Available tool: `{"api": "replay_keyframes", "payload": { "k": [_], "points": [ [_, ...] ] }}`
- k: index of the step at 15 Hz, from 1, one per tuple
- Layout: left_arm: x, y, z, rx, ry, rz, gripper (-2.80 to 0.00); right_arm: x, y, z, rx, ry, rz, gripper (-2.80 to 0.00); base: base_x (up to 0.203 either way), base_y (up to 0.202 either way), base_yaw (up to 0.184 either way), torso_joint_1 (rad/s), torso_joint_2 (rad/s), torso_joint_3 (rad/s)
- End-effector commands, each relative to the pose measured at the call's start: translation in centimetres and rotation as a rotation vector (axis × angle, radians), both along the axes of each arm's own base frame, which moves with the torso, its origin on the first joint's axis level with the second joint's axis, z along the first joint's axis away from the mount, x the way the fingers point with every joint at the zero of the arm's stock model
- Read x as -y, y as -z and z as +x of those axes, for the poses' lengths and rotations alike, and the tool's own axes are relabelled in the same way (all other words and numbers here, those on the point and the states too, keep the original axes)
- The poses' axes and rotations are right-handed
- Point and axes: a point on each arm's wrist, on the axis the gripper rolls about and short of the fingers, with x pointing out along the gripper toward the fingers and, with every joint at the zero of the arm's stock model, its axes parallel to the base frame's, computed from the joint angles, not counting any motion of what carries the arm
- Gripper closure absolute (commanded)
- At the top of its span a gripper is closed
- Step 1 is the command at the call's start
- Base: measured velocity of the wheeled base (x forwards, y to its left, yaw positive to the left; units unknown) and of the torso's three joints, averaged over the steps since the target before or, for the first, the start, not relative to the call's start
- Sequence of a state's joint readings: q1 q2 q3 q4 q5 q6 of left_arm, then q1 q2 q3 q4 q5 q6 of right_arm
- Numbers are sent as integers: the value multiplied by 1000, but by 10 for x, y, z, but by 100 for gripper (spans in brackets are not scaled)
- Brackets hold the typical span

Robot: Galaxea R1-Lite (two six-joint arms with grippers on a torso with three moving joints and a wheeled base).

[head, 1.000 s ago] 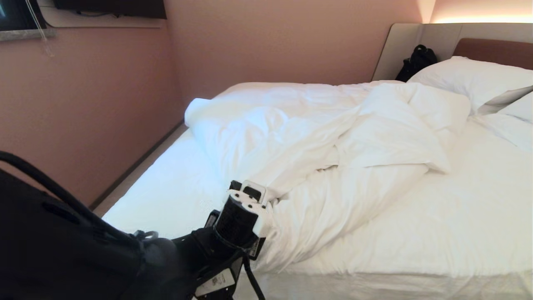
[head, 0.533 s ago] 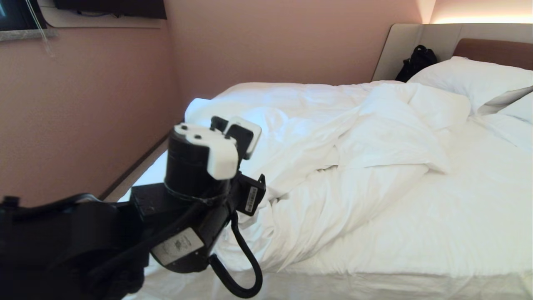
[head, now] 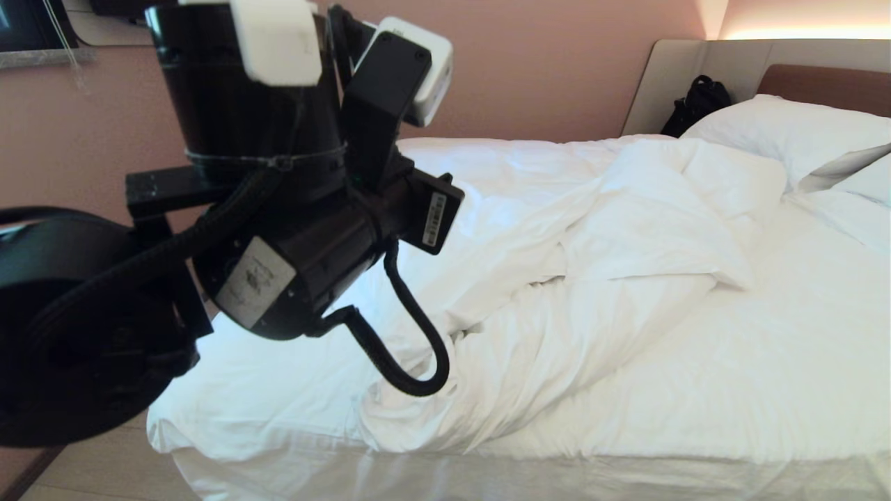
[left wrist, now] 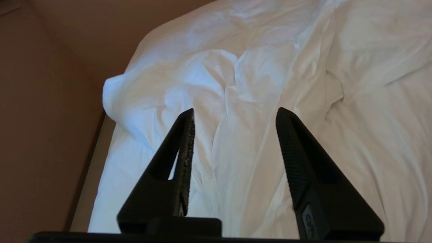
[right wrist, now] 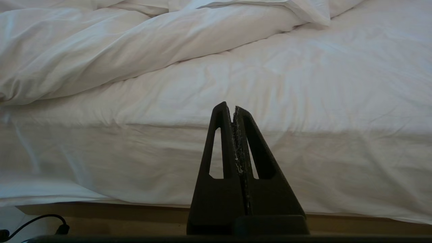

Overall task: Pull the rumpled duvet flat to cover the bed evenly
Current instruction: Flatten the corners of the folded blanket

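Note:
The duvet (head: 592,229) lies rumpled in a thick white heap across the far left and middle of the bed (head: 766,376); the right half shows only the fitted sheet. My left arm (head: 292,174) is raised high, close before the head camera, above the bed's near left part. In the left wrist view the left gripper (left wrist: 234,113) is open and empty, well above the duvet's folds (left wrist: 236,84). The right gripper (right wrist: 233,106) is shut on nothing, low beside the mattress side, with the duvet (right wrist: 101,50) beyond it.
White pillows (head: 786,132) lie at the head end under the brown headboard (head: 828,87), with a black bag (head: 696,104) beside them. A pink wall (head: 543,69) runs close along the bed's far side. A black cable (right wrist: 44,219) lies on the floor by the bed base.
My left arm has risen from the duvet's near fold up and to the left, close to the head camera. The duvet has kept its shape. The right arm has not moved.

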State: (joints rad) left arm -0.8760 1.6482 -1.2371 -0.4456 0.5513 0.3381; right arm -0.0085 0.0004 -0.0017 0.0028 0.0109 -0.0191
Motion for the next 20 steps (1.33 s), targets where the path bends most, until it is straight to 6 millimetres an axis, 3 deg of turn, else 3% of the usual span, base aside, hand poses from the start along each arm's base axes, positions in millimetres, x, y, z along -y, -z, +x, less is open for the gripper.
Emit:
{"api": "replay_keyframes", "payload": {
  "k": [1,3,7,15,20],
  "points": [
    [17,-8,17,8,-8,-2,0,0,0,0,-1,1,-1,0,0,0,0,0,0,0],
    [31,-3,37,-24,-27,35,0,0,0,0,-1,1,-1,0,0,0,0,0,0,0],
    [50,32,82,-91,-82,112,0,0,0,0,-1,0,-1,0,0,0,0,0,0,0],
    [71,63,111,-117,-95,140,0,0,0,0,0,0,-1,0,0,0,0,0,0,0],
    [77,77,140,-127,-129,173,0,0,0,0,-2,1,-1,0,0,0,0,0,0,0]
  ]
}}
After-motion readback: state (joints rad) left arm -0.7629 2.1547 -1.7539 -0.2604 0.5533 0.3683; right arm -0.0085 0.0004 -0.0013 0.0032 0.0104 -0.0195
